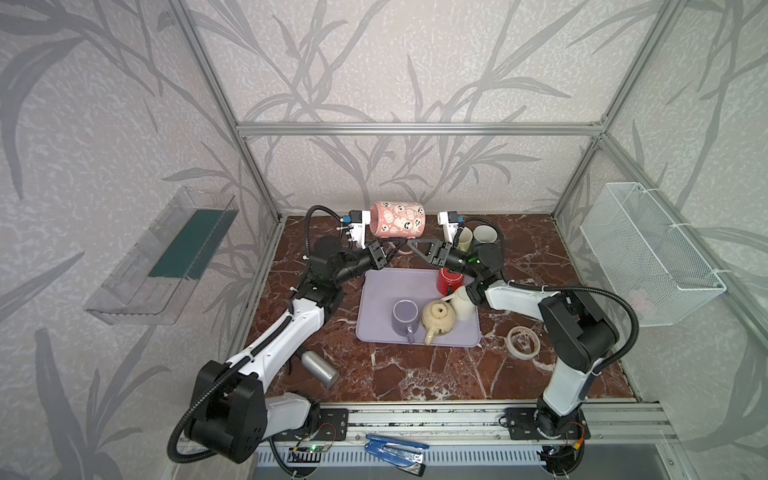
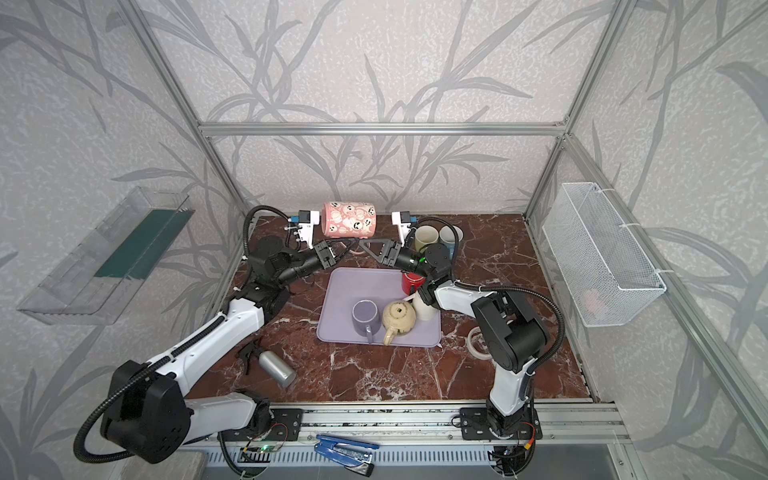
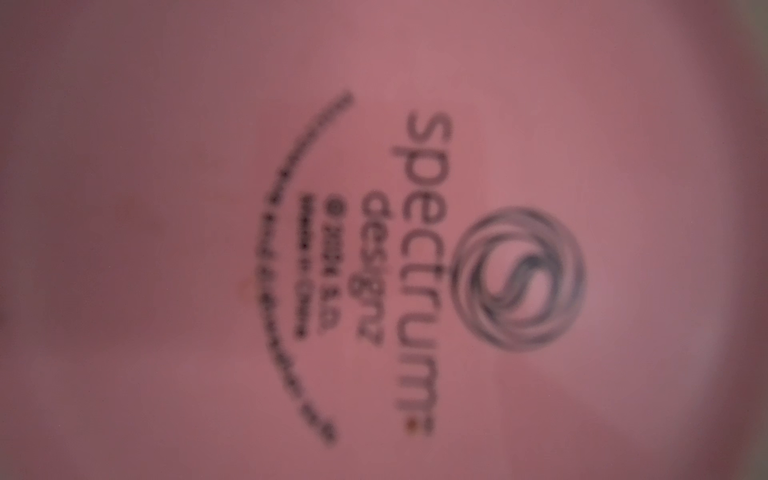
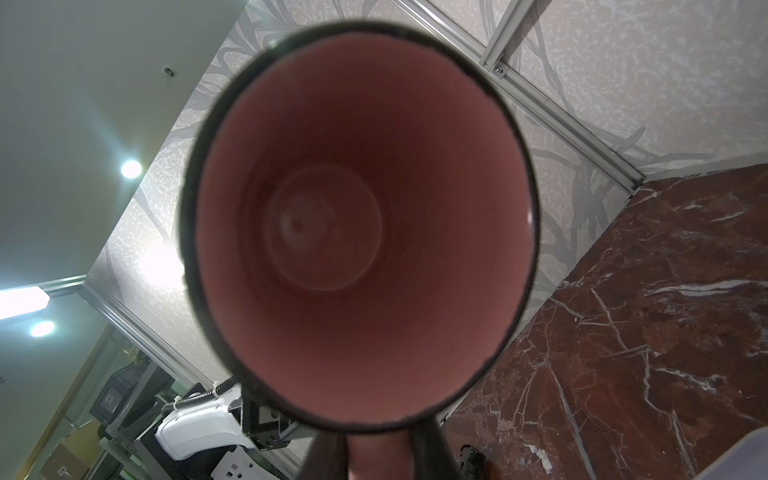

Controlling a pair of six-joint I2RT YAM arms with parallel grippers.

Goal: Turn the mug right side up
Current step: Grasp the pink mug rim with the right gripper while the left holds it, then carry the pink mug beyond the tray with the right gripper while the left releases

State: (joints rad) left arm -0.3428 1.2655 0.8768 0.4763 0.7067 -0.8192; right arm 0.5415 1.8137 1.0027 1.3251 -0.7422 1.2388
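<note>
A pink mug [image 1: 398,220] [image 2: 350,219] printed with ghost faces hangs on its side above the back of the table. Its base faces left and its mouth faces right. The printed base [image 3: 374,249] fills the left wrist view, and no jaws show there. In both top views my left gripper [image 1: 388,252] [image 2: 340,251] reaches under the mug at its handle [image 1: 401,248], shut on it. My right gripper [image 1: 411,246] [image 2: 365,245] meets it from the right. The right wrist view looks straight into the mug [image 4: 365,224]; there my right gripper [image 4: 376,440] is shut on the pink handle.
A lilac tray [image 1: 374,282] below holds a purple mug [image 1: 405,316], a cream teapot [image 1: 438,318], a red mug [image 1: 449,279] and a white cup [image 1: 461,301]. Two cups [image 1: 484,235] stand behind my right arm. A tape roll [image 1: 524,340] and a metal can [image 1: 319,368] lie nearer the front.
</note>
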